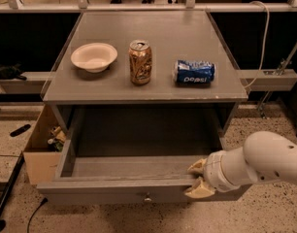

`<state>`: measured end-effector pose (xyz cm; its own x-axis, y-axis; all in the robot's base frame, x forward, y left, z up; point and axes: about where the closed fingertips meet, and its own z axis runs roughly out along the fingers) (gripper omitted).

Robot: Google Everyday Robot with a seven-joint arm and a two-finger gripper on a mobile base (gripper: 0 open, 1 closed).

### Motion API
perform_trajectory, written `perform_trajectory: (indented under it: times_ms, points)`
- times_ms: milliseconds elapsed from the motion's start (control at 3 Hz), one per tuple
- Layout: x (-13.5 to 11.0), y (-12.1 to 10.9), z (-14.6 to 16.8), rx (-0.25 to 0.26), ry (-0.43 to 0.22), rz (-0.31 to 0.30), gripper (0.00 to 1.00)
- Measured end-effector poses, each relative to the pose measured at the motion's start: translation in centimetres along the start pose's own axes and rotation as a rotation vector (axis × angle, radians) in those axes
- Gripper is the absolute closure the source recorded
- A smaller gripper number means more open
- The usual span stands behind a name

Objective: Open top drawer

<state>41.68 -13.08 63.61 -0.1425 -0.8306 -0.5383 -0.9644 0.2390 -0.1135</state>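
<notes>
While the top drawer (pixel 105 193) stands pulled out from under the table (pixel 139 90) — grey interior showing, small knob (pixel 147 197) at the centre of its front — the tool (pixel 199 178) sits at the right end of that front panel, one finger inside the rim and one outside, clamped on it. On the table are a white bowl (pixel 93 57), an upright gold can (pixel 140 62) and a blue Pepsi can (pixel 194 72) on its side.

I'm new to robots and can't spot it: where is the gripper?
Lower right of the camera view: the gripper clasps the front edge of the pulled-out top drawer, right of its knob.
</notes>
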Motion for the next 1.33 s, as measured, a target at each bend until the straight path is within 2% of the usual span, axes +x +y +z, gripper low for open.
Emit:
perform_trajectory:
  times_ms: [333,1333]
  points:
    - [0.00,0.00,0.00,0.000,0.000,0.000,0.83]
    - [0.00,0.00,0.00,0.000,0.000,0.000,0.13]
